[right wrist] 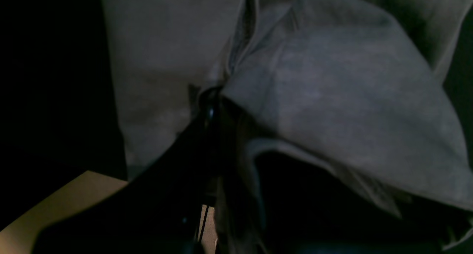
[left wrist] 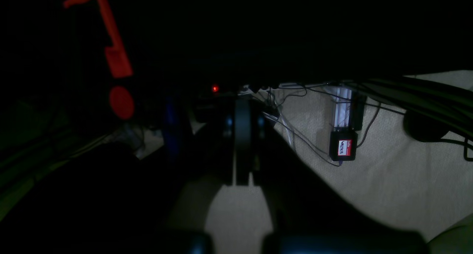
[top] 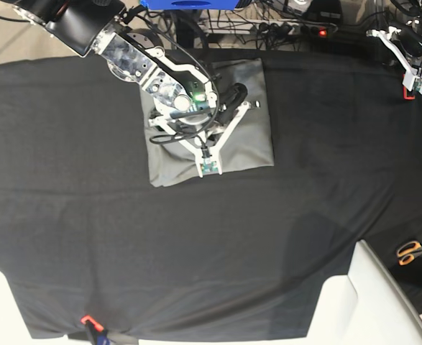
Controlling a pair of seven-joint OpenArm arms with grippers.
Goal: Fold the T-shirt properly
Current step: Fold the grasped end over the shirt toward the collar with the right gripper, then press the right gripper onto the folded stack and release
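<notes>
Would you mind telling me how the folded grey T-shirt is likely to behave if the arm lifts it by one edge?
The T-shirt would probably flop and unfold: in the right wrist view its cloth drapes in soft creases around the right gripper. It looks light, so pushed across the black table cloth, it would more likely bunch than slide whole.

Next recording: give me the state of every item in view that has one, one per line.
T-shirt: folded into a compact rectangle on the black table cloth, one fold lifted.
Right gripper: over the shirt, shut on a fold of it.
Left gripper: shut, empty, parked at the table's far corner.
Scissors: lying closed off the cloth's edge.
</notes>
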